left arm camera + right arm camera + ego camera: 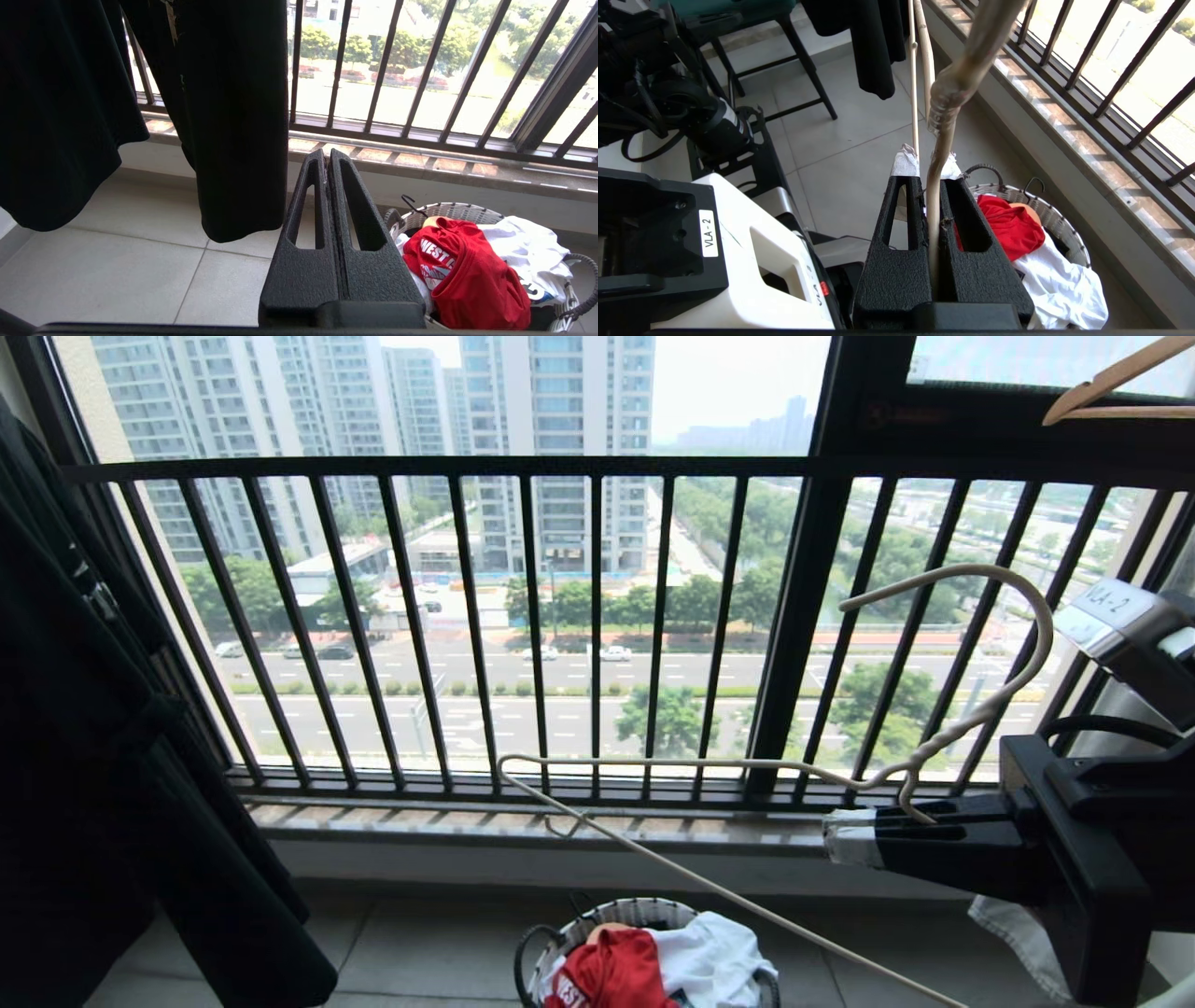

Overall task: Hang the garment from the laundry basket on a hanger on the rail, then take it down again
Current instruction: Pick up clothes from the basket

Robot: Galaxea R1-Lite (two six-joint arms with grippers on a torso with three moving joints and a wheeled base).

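The red garment [611, 975] lies crumpled on top of the laundry basket [644, 907] on the floor below the window. My right gripper [840, 840] is at the right, level and above the basket. It is shut on the twisted neck of the off-white wire hanger [691, 763], whose hook curves up over the gripper. In the right wrist view the hanger [941, 126] runs between the taped fingertips of the right gripper [928, 165]. My left gripper [325, 156] is shut on nothing, left of the basket [448, 207] and garment [472, 284]. The rail is out of view.
A white T-shirt [714, 957] shares the basket. Black clothing [93, 756] hangs at the left. The dark barred window railing [597, 616] stands behind the basket. A wooden hanger [1111, 378] shows at top right. A stool [784, 46] and my own base [738, 261] stand behind.
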